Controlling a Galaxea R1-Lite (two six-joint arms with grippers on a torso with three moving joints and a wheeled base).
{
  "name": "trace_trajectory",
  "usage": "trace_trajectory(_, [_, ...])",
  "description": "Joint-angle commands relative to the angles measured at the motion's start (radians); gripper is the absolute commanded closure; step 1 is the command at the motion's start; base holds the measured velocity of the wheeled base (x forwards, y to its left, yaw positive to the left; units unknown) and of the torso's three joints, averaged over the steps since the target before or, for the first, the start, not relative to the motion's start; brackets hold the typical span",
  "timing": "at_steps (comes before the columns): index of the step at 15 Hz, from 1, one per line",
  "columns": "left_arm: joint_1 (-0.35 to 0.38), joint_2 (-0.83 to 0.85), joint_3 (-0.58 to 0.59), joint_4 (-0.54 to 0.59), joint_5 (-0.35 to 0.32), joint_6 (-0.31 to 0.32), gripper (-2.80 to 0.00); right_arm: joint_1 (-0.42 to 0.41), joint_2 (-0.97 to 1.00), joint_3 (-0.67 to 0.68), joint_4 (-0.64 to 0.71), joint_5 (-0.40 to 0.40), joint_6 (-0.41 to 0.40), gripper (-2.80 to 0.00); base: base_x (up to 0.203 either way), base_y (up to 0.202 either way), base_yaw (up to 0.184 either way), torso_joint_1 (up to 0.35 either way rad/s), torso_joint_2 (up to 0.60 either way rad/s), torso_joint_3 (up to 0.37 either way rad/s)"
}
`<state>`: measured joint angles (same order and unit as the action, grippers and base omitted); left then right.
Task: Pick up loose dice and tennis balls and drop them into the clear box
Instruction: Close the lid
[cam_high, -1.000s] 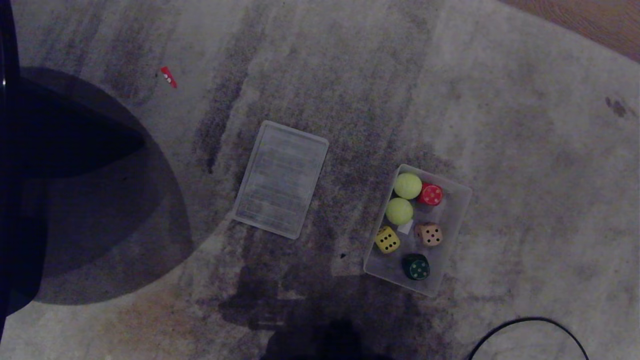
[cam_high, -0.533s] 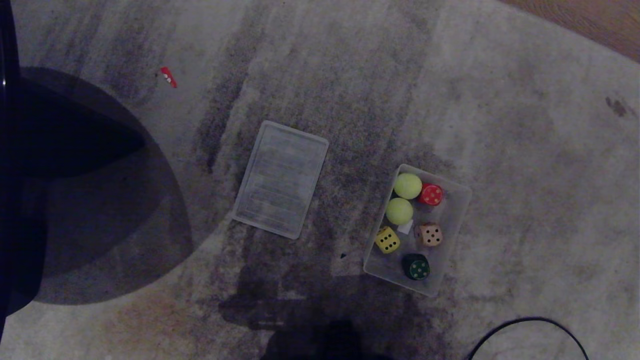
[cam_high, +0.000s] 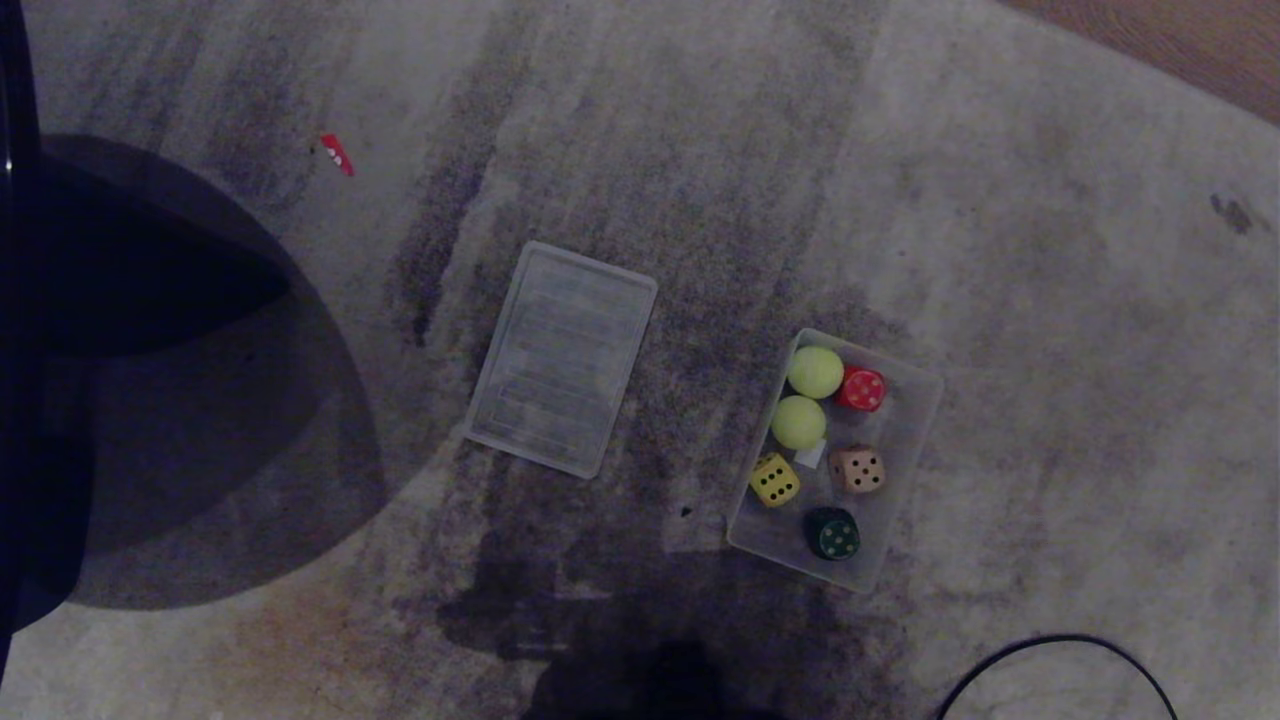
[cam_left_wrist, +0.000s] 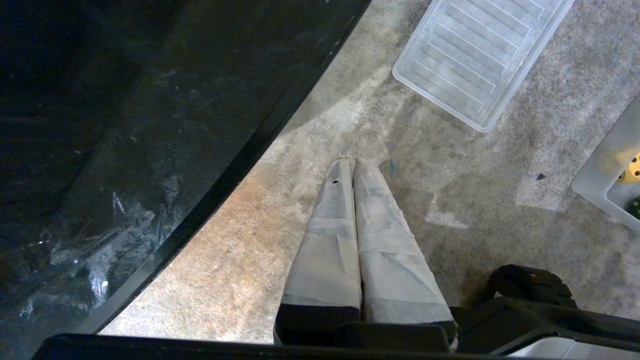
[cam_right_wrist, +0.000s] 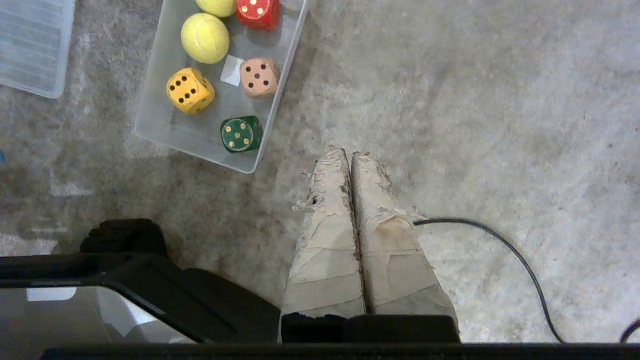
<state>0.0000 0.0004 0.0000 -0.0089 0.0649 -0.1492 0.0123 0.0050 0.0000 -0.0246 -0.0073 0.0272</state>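
The clear box (cam_high: 905, 455) lies on the carpet right of centre in the head view. Inside it sit two tennis balls (cam_high: 815, 371) (cam_high: 798, 421) and several dice: red (cam_high: 861, 389), tan (cam_high: 858, 468), yellow (cam_high: 774, 480) and dark green (cam_high: 832, 533). The right wrist view shows the same box (cam_right_wrist: 170, 127) with a tennis ball (cam_right_wrist: 205, 37), the yellow die (cam_right_wrist: 190, 90), the tan die (cam_right_wrist: 259, 77) and the green die (cam_right_wrist: 241, 134). My right gripper (cam_right_wrist: 348, 153) hangs shut and empty over bare carpet beside the box. My left gripper (cam_left_wrist: 352, 161) is shut and empty above the carpet. Neither arm shows in the head view.
A flat ribbed translucent lid (cam_high: 562, 357) lies left of the box. A dark round glass tabletop (cam_high: 150, 370) fills the left side. A black cable (cam_high: 1060, 660) curves at the lower right. A small red scrap (cam_high: 337, 153) lies far left. Wood floor (cam_high: 1180, 40) borders the carpet.
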Motion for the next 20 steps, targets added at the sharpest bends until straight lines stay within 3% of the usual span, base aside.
trace_trajectory(1, [0.000,-0.002,0.000,0.000,0.001,-0.001,0.00,0.000,-0.005,0.011,0.000,0.000,0.000,0.00,0.000,0.000,0.000,0.000,0.00,0.000])
trace_trajectory(15, [0.000,0.000,0.000,0.000,0.001,-0.003,0.00,0.000,-0.005,0.011,-0.001,0.000,0.000,0.00,0.000,0.000,0.000,0.000,0.00,0.003])
trace_trajectory(20, [0.000,0.000,0.000,0.000,0.001,-0.003,0.00,0.000,-0.005,0.011,-0.001,0.000,0.000,0.00,0.000,0.000,0.000,0.001,0.00,0.177])
